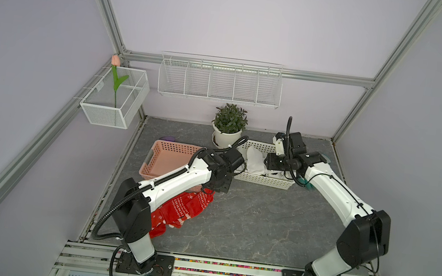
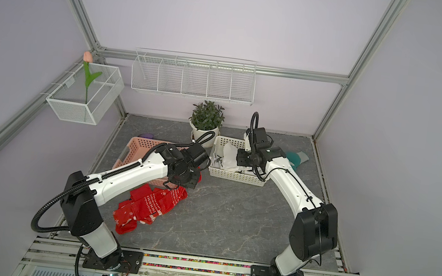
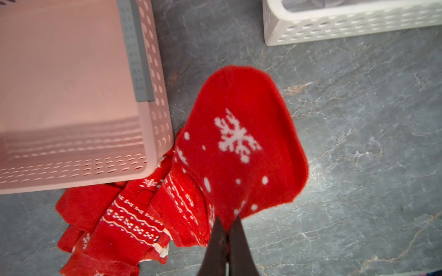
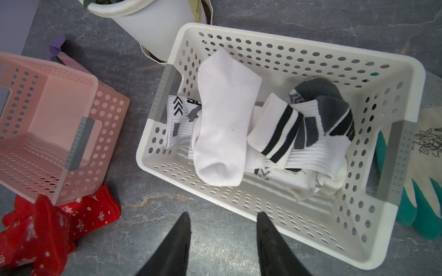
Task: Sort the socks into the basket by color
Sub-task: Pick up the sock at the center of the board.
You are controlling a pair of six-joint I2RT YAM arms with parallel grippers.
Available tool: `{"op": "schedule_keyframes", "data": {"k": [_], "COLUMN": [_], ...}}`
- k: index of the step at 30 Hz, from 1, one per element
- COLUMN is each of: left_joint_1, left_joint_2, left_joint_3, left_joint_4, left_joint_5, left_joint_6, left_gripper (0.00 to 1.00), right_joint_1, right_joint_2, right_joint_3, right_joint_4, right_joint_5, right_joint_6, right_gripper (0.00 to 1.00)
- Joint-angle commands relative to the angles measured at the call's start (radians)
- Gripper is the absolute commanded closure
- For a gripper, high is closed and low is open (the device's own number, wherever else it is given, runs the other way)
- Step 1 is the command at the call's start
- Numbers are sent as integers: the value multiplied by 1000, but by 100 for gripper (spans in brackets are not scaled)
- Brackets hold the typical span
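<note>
Pinched in the left gripper [image 3: 227, 218], red sock [image 3: 241, 148] bears white snowflakes

Soft even light, faint shadows, slight blur

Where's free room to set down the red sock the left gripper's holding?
Pink basket: floor bare, whole inside free. The table is open in the wide stretch between the red sock pile, the white basket and the right arm. Crowded: white basket, packed with white socks; pink basket's near corner, where the pile sits.
</note>
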Motion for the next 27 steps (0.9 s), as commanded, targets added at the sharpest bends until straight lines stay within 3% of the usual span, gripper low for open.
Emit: {"op": "schedule_keyframes", "data": {"k": [1, 8, 16, 27], "left_joint_1": [26, 94, 162, 363], "left_joint_2": [-10, -3, 34, 49], "left_joint_3": [46, 135, 339, 459], "left_joint_4": [-75, -90, -138, -163], "left_joint_5": [-60, -79, -102, -161], "left_joint_6": [17, 46, 90, 174], "left_gripper": [100, 100, 100, 100], "right_joint_1": [0, 1, 1, 1], "right_joint_2": [-16, -18, -4, 17], "right_joint_3": [-17, -23, -11, 13], "right_joint_4": [10, 7, 7, 2], "right_joint_5": [-16, -20, -31, -39], "right_joint_6": [12, 8, 11, 10], "right_gripper": [53, 53, 53, 52]}}
